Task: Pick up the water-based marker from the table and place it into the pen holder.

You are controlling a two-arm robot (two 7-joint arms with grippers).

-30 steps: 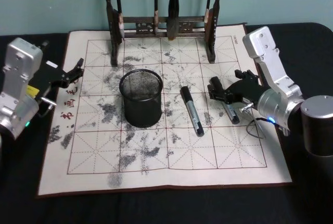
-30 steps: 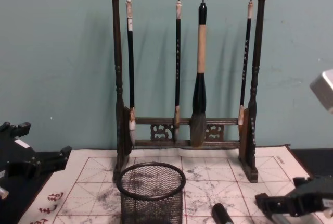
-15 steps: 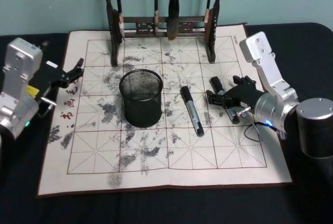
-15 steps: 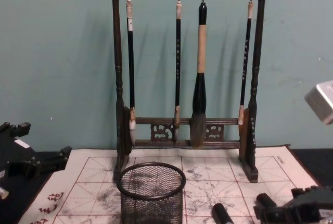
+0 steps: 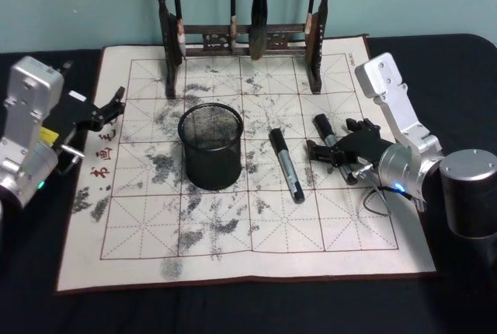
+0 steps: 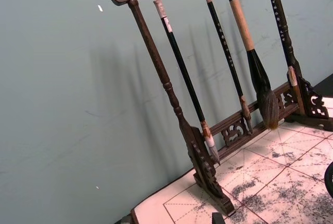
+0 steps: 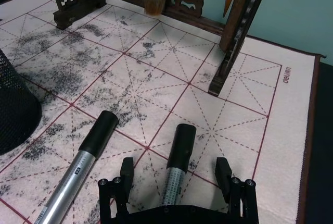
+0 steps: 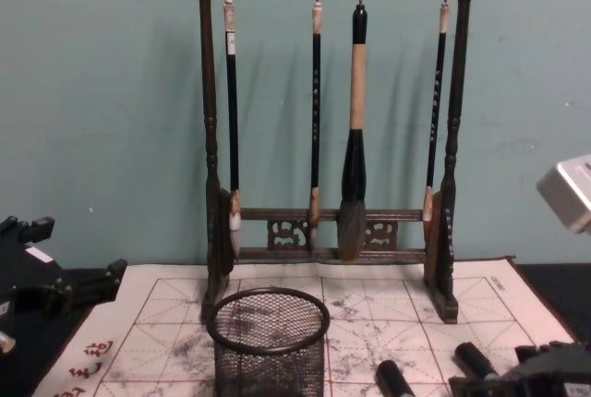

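My right gripper (image 7: 175, 171) sits low on the mat (image 5: 256, 233), jaws wide apart either side of one marker (image 7: 182, 140), gripping nothing. Second marker (image 5: 286, 165) lies just left, pen holder (image 5: 210, 146) upright further left. Left gripper (image 5: 109, 109) parked at the mat's left edge. Brush rack (image 5: 241, 39) at the back.

I am looking at a plain teal wall (image 8: 111, 92) that is running across the back, well beyond the right gripper (image 5: 332, 144). Between the two, a dark wooden brush rack (image 8: 211, 138) is standing upright on a cream felt mat (image 5: 256, 241), with four brushes (image 8: 355, 74) hanging from its top bar. The rack is casting soft shadows (image 8: 263, 120) onto the wall. The mat, showing a red grid and grey ink blotches, is lying beneath the gripper on a black tabletop (image 5: 31, 272).
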